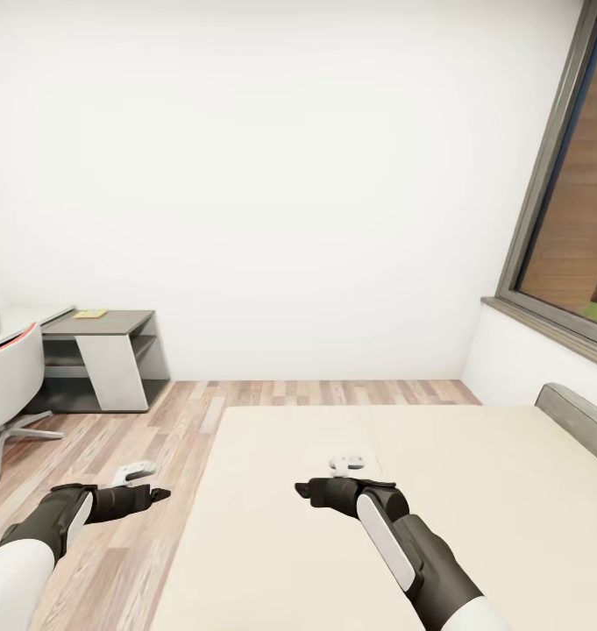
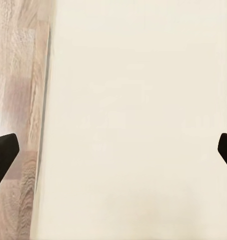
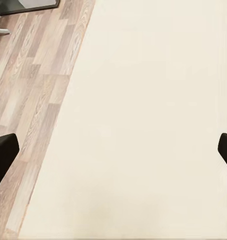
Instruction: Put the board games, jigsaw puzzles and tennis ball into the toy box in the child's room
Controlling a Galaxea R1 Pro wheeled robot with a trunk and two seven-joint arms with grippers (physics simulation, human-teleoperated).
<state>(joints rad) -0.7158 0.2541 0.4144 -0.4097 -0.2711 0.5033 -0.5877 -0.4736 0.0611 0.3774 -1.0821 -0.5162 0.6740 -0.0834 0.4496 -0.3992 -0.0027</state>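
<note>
The robot stands by the bed (image 1: pixel 351 517), and its beige cover looks bare from here, while the table (image 1: pixel 105 322) sits far off at the left wall with a small yellow-green flat thing (image 1: pixel 91 313) on its grey top. The left gripper (image 1: pixel 153 493) hangs over the wood floor (image 1: pixel 114 456) just beside the bed, and the right gripper (image 1: pixel 302 488) hangs over the bed. Both have their fingers spread wide apart and hold nothing.

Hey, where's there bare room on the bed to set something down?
The bed mattress is bare from its floor-side edge across to the grey headboard. The right gripper hovers over its near part. The crowded corner is far left, around the chair and table.
</note>
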